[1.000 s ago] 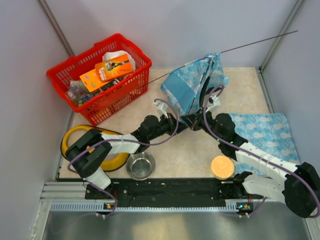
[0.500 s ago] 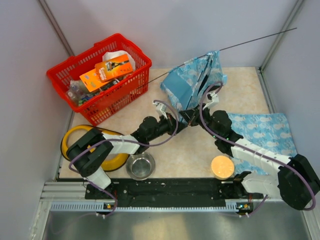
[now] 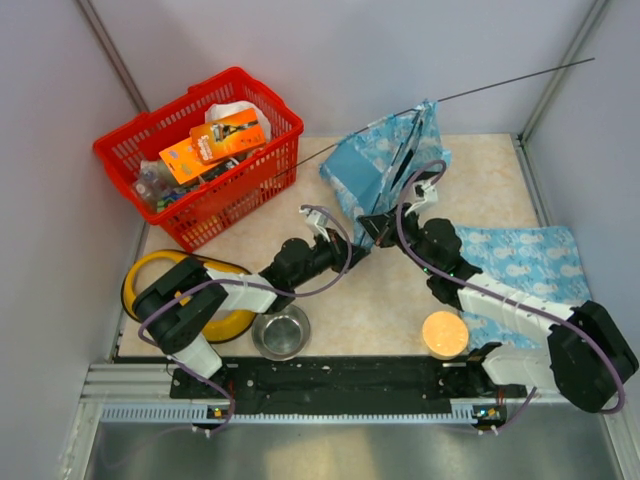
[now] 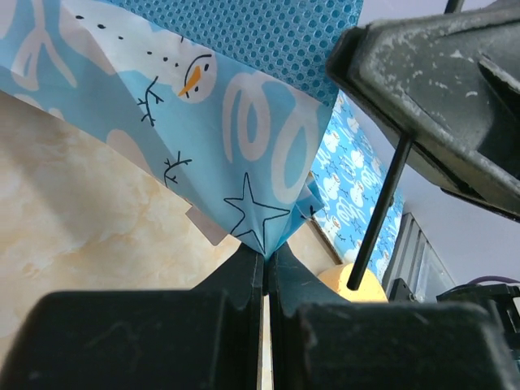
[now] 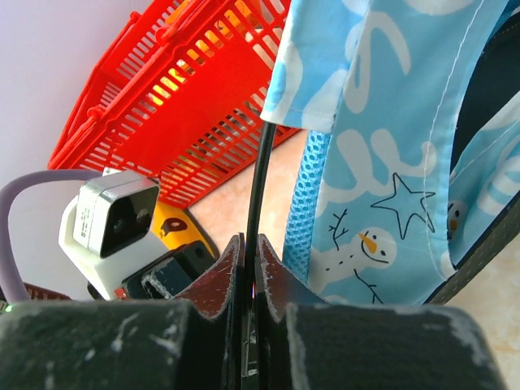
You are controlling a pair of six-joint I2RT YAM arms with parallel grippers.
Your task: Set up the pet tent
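Upper centre of frame: pet tent (image 3: 375,165), slumped, lying just above left gripper (image 4: 265,258), clamped on fabric corner (image 4: 262,223), and right gripper (image 5: 249,244), clamped on pole (image 5: 258,175).

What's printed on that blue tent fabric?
White snowmen, outlined stars and swirls on the light-blue pet tent; clearest in the left wrist view.

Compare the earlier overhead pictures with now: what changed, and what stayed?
Right arm moved slightly away from its base; left arm and pet tent barely moved. Unchanged: left tool shut on its fabric corner, right tool shut on the pole; red basket unmoved.
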